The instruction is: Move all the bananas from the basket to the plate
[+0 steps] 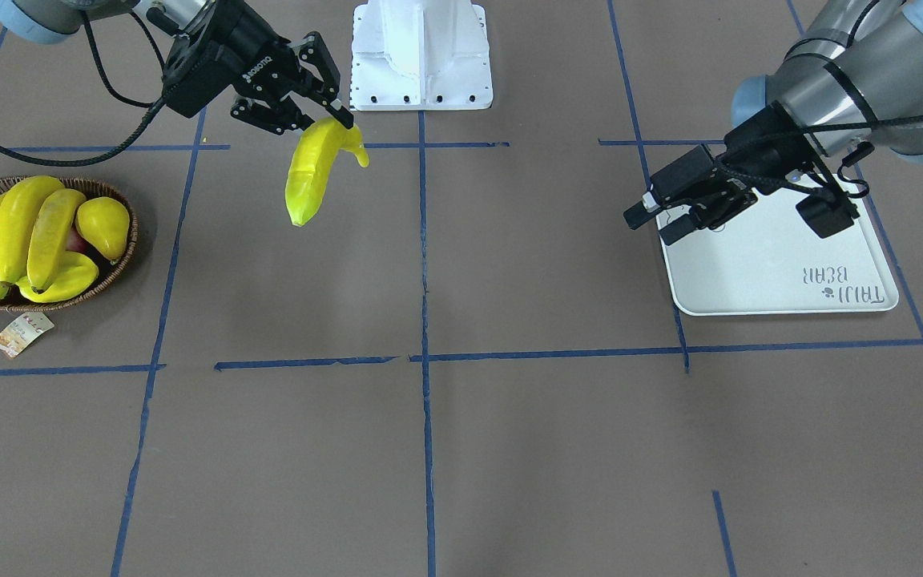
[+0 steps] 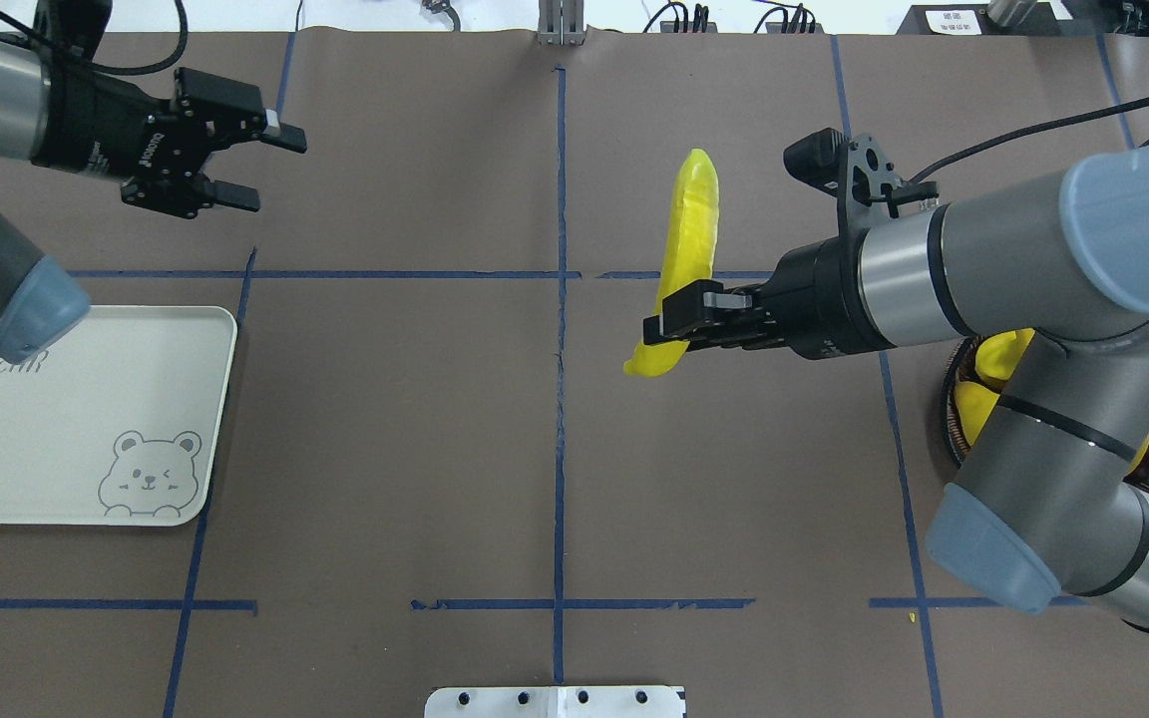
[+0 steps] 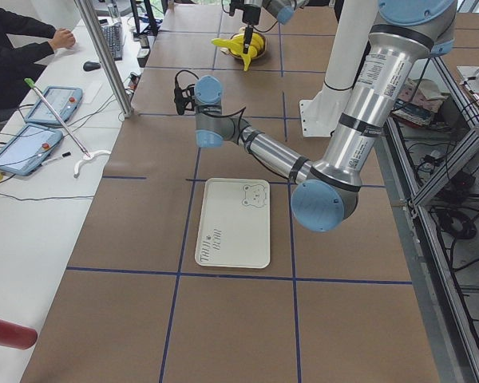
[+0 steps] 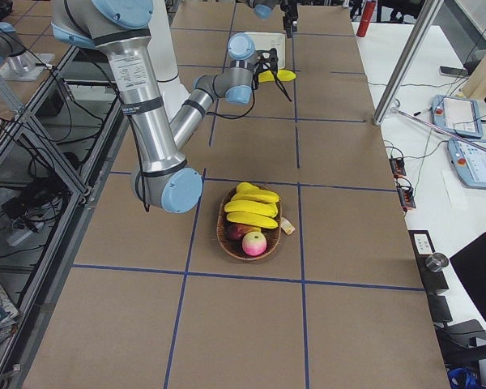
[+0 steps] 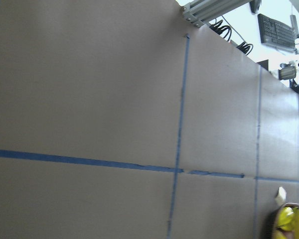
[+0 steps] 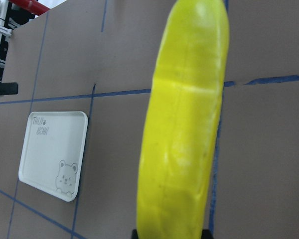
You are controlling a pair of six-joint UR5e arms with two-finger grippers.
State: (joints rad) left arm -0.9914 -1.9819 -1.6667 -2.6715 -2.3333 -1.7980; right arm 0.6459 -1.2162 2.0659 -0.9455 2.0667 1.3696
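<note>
Right claw (image 2: 679,329) is clamping tight on a banana (image 2: 691,234), gripping it close to one end. The fruit is hanging in the air over the middle of the surface (image 2: 385,449), between the basket (image 1: 130,234) and the plate (image 2: 66,419) and well apart from both. In the wrist view it is filling the frame, with the plate small beyond it.

Over at the basket, more bananas (image 1: 17,224) are lying heaped together, and a plump yellow pear (image 1: 105,224) is sitting beside them, against the rim. A round reddish fruit (image 4: 253,241) is tucked in at the other end, and a paper tag (image 1: 22,332) is lying on the surface just outside the wicker.

At the other end, the plate is lying flat, showing its grey bear face (image 2: 150,486) and lettering. Left claw (image 2: 270,170) is hanging above the surface near the plate's far edge, its fingers spread apart and gripping nothing.
</note>
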